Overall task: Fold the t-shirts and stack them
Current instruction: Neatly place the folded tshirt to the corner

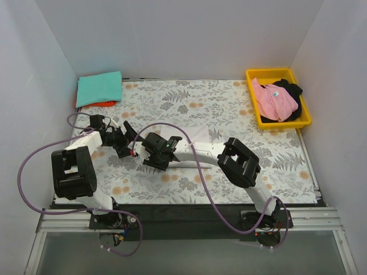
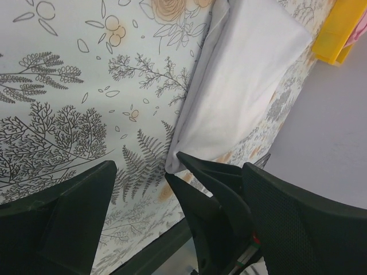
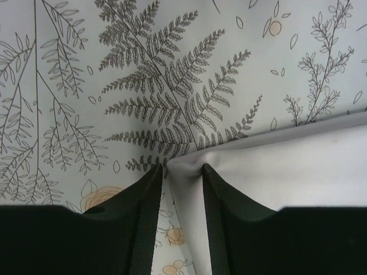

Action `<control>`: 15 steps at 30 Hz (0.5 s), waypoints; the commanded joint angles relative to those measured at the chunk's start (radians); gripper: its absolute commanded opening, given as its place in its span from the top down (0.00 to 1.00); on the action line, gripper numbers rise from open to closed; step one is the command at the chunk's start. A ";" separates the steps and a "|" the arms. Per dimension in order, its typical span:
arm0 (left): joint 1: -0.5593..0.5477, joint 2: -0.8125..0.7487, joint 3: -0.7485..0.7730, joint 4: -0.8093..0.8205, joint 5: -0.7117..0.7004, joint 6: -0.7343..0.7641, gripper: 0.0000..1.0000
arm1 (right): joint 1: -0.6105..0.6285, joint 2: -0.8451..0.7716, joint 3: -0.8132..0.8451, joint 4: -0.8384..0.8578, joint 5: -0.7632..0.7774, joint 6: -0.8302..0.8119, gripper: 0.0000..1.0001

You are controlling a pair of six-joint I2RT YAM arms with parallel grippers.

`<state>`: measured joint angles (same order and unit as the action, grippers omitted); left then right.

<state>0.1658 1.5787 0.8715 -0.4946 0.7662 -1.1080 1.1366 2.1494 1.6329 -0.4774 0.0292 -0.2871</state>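
The white t-shirt (image 1: 186, 133) lies folded on the table middle, partly under my right arm. In the right wrist view my right gripper (image 3: 182, 169) is closing on a corner of the white t-shirt (image 3: 287, 172), low over the cloth-covered table. My left gripper (image 1: 131, 143) is open wide and empty, just left of the right gripper (image 1: 140, 153). The left wrist view shows the white t-shirt (image 2: 241, 86) with its corner between the right gripper's fingers (image 2: 212, 189), which sit between my left gripper's (image 2: 179, 166) spread jaws. The teal t-shirt (image 1: 99, 87) lies folded on the orange t-shirt (image 1: 100, 104) at the back left.
A yellow bin (image 1: 269, 71) at the back right holds the pink t-shirt (image 1: 275, 100) and the black t-shirt (image 1: 293, 89). The floral table cloth (image 1: 229, 109) covers the table. White walls close in on the left, back and right.
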 commanded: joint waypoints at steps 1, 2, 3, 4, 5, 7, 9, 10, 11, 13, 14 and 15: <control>0.001 0.003 -0.022 0.024 0.004 -0.010 0.09 | 0.000 0.012 -0.010 0.025 -0.022 0.009 0.60; 0.001 0.009 -0.023 0.028 0.019 -0.012 0.09 | -0.006 0.012 -0.011 0.025 -0.022 0.008 0.62; 0.000 0.020 -0.023 0.033 0.022 -0.012 0.09 | -0.012 0.013 -0.011 0.025 -0.022 0.006 0.80; 0.001 0.026 -0.023 0.034 0.028 -0.015 0.10 | -0.020 0.012 -0.011 0.026 -0.022 0.008 0.95; 0.001 0.030 -0.022 0.036 0.034 -0.015 0.10 | -0.035 0.012 -0.010 0.025 -0.059 0.008 0.99; 0.001 0.041 -0.026 0.042 0.053 -0.018 0.11 | -0.054 -0.014 -0.015 0.026 -0.109 0.002 0.99; 0.000 0.046 -0.037 0.063 0.073 -0.035 0.12 | -0.084 -0.043 -0.016 0.028 -0.155 -0.010 0.99; 0.000 0.049 -0.055 0.077 0.096 -0.047 0.12 | -0.092 -0.074 -0.018 0.033 -0.181 -0.026 0.99; -0.003 0.050 -0.063 0.091 0.108 -0.059 0.12 | -0.112 -0.091 -0.022 0.046 -0.224 -0.030 0.99; -0.024 0.066 -0.075 0.129 0.126 -0.091 0.12 | -0.129 -0.127 -0.022 0.057 -0.264 -0.043 0.99; -0.034 0.072 -0.080 0.142 0.131 -0.104 0.12 | -0.147 -0.135 -0.021 0.065 -0.294 -0.044 0.99; -0.041 0.081 -0.081 0.166 0.137 -0.116 0.12 | -0.156 -0.143 -0.021 0.068 -0.308 -0.044 0.99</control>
<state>0.1505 1.6505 0.8043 -0.4019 0.8448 -1.1740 1.0153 2.1033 1.6073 -0.4465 -0.1707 -0.3080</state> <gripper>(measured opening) 0.886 0.031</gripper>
